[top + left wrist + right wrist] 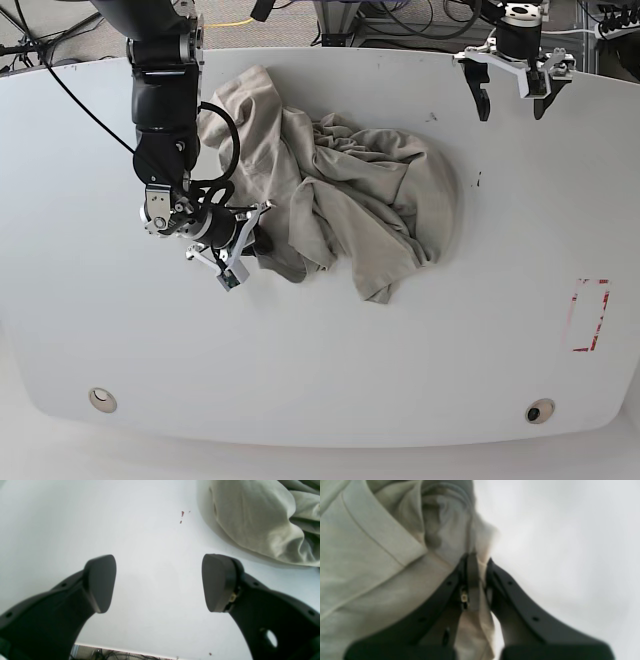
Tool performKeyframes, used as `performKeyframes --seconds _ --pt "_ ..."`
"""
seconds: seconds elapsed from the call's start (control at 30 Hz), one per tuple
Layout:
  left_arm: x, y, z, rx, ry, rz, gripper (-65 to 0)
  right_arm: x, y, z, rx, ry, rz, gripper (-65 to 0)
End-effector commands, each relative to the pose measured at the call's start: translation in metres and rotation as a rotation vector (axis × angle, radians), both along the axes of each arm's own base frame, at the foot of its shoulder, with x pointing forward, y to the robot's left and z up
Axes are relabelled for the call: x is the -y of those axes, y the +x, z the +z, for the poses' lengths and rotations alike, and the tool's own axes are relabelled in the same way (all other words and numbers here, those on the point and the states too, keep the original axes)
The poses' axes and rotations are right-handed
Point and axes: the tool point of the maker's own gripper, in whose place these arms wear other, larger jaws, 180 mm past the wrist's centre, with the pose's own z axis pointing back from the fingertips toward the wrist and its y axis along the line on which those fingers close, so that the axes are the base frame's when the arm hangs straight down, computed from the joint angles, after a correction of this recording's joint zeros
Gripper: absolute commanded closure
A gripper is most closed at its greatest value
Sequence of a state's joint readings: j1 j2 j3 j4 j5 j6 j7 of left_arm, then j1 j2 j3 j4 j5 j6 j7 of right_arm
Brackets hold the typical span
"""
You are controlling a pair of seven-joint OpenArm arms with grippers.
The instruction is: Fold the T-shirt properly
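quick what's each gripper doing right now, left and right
Left gripper: open, empty, above the bare table.
Right gripper: closed, pinching a fold of the T-shirt.

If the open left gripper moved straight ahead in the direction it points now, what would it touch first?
Probably the bare white table. The left gripper is open over it, and the crumpled beige cloth T-shirt lies off to one side of that line, though depth is unclear.
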State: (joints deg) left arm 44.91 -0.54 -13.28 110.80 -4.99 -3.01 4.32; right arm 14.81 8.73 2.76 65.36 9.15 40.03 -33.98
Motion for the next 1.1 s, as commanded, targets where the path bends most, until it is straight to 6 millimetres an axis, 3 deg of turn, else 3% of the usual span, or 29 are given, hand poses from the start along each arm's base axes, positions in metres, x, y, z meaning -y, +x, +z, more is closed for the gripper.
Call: performKeyframes --seconds 0.0,0.27,0.37,0.5,0.63,0.87,1.07 --pt "0.002 0.017 0.015 0.028 -0.004 0.001 -50.4 0.009 0.014 0.031 0.103 -0.033 0.004 0.0" --pt "0.015 0.072 0.026 0.047 -0.126 0.02 -50.4 0.04 0.007 0.071 0.201 -0.19 0.034 0.0" --pt "0.02 0.104 0.04 0.07 -0.185 0.011 -50.4 0.05 0.006 0.086 0.236 -0.221 0.019 0.0" --pt "0.031 0.13 0.05 0.049 -0.247 -0.016 -50.4 0.062 -0.001 0.104 0.267 -0.273 -0.002 0.0" --pt "0.042 0.166 0.057 0.046 -0.303 -0.046 -50.4 0.064 -0.002 0.116 0.3 -0.287 -0.01 0.0" --pt "0.069 0.217 0.042 -0.004 -0.348 -0.112 -50.4 0.071 -0.011 0.119 0.293 -0.34 -0.001 0.0" --pt "0.11 0.239 0.027 -0.061 -0.337 -0.29 -50.4 0.071 -0.012 0.12 0.293 -0.343 -0.001 0.0"
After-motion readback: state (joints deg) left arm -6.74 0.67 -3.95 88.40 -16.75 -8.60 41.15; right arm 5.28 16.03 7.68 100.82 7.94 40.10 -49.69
